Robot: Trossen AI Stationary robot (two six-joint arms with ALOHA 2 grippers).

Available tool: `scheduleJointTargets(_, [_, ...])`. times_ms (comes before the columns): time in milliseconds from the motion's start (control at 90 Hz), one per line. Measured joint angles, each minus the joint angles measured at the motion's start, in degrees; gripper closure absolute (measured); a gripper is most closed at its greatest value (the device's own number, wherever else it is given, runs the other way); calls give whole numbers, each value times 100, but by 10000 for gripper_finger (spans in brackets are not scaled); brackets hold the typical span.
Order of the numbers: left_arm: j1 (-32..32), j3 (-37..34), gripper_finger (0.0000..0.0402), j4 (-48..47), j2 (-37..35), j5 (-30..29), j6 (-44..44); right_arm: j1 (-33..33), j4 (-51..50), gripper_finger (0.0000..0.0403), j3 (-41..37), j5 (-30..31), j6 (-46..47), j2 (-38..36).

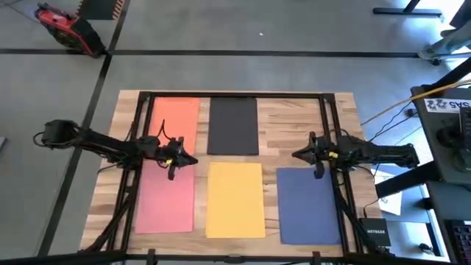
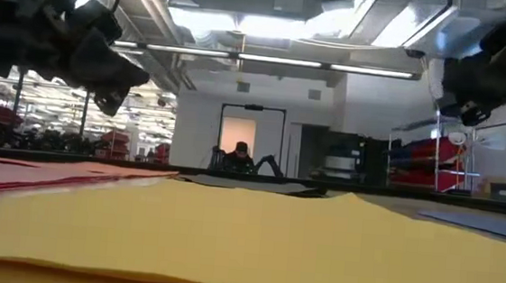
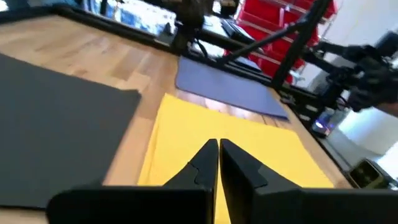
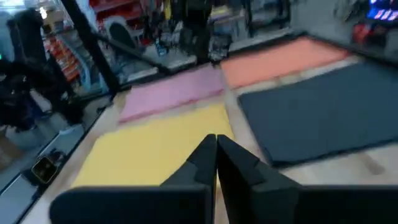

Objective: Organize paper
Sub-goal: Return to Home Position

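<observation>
Found thin matte rectangular paper sorted by colour on the wooden desk [image 1: 287, 125], orange sheet [image 1: 175, 121] beside black sheet [image 1: 233, 125], with pink sheet [image 1: 165, 197], yellow sheet [image 1: 235, 200] and blue sheet [image 1: 307, 206] in the other row, saw left gripper [image 1: 193, 160] and right gripper [image 1: 296, 154] raised with fingers [image 3: 199, 165] pressed together and empty, and judged only parking the arms left.

Only thing I can actually read is NETGEAR, on the little black box [image 1: 373, 232] just off the table's right edge; the white label [image 1: 441, 105] further up is too garbled
</observation>
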Motion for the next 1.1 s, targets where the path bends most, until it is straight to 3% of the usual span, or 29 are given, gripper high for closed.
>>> scheduleJointTargets(400, [-95, 2, 402, -918, -572, 367, 242, 2, -134, 403, 39, -52, -111, -5])
scheduleJointTargets(633, [-319, 2, 402, -983, -1498, 369, 255, 2, -253, 403, 6, 65, -21, -5])
scheduleJointTargets(1100, [-400, 4, 402, -3636, -3957, -789, 251, 2, -275, 403, 6, 69, 30, -5])
